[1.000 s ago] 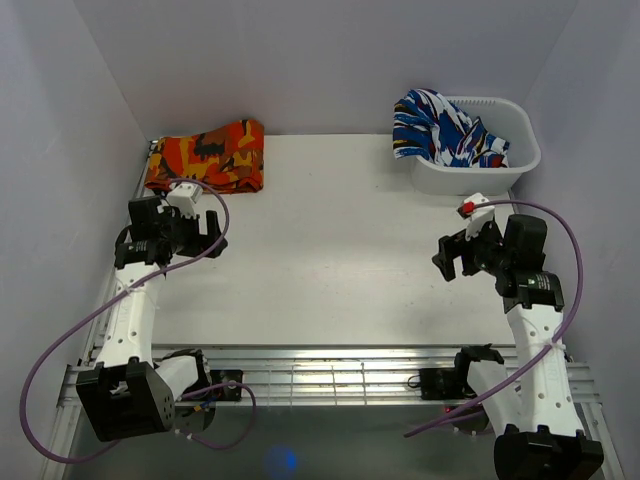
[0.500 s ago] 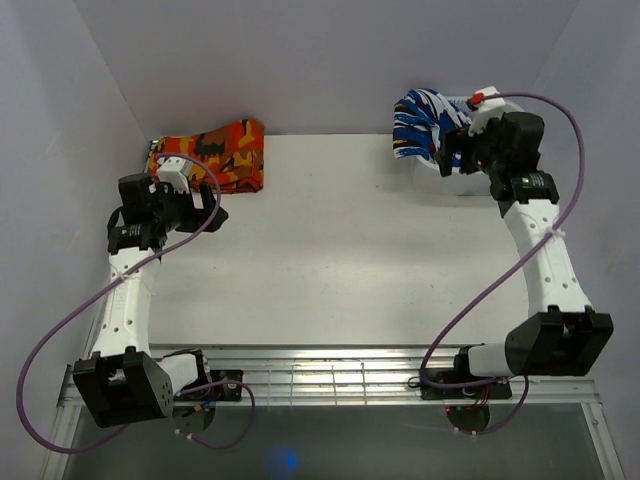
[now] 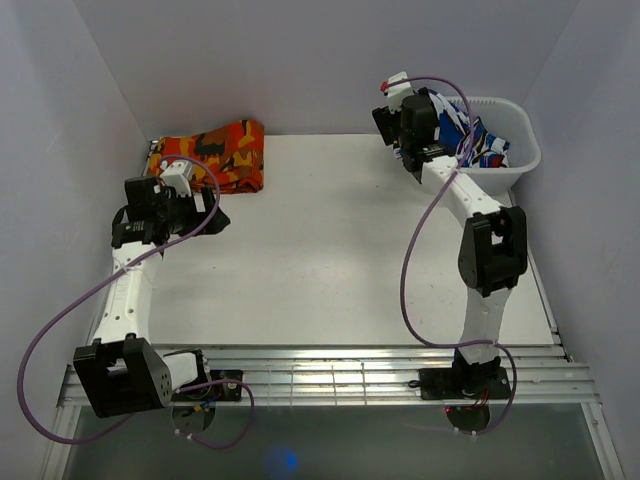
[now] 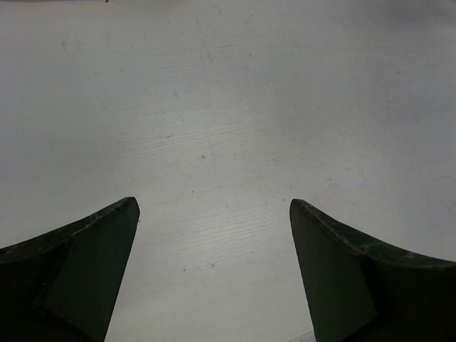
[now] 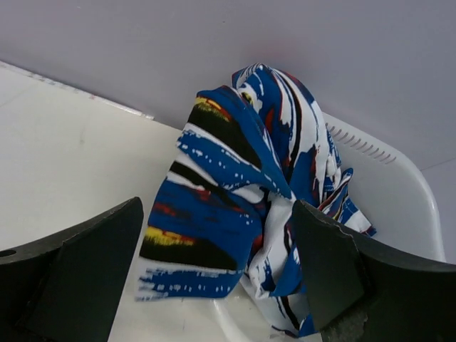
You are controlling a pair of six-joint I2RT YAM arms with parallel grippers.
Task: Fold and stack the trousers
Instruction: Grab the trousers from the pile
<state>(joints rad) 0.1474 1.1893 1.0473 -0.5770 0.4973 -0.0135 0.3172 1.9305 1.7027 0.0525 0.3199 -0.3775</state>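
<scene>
A: So, far left of the overhead view first. What is logged there?

B: Upper left: an orange, red and black patterned folded cloth (image 3: 210, 155), lying on the white table (image 3: 320, 260) against the back wall. Just below it in the frame is the left gripper (image 3: 205, 207), near the cloth's lower edge. Contact cannot be judged from above.

A: Jaw state on that side?

B: Spread wide, holding nothing. The left wrist view has its two dark fingers (image 4: 92, 263) in the lower corners, with only plain table surface between them.

A: Moving right?

B: The right arm (image 3: 490, 250) stretches up the frame to the upper right. The right gripper (image 3: 392, 135) is at the left rim of a white plastic basket (image 3: 520, 155).

A: And the task item?

B: The soft trousers (image 5: 228, 192), in a blue-and-white streaky print with red, yellow and black marks, are bunched in that basket. One fold is draped over its left rim.

A: Grip?

B: None seen. The jaws are wide apart. In the right wrist view the printed cloth fills the gap between the dark fingers (image 5: 78, 271), beyond their tips. Whether a tip touches it cannot be told.
</scene>
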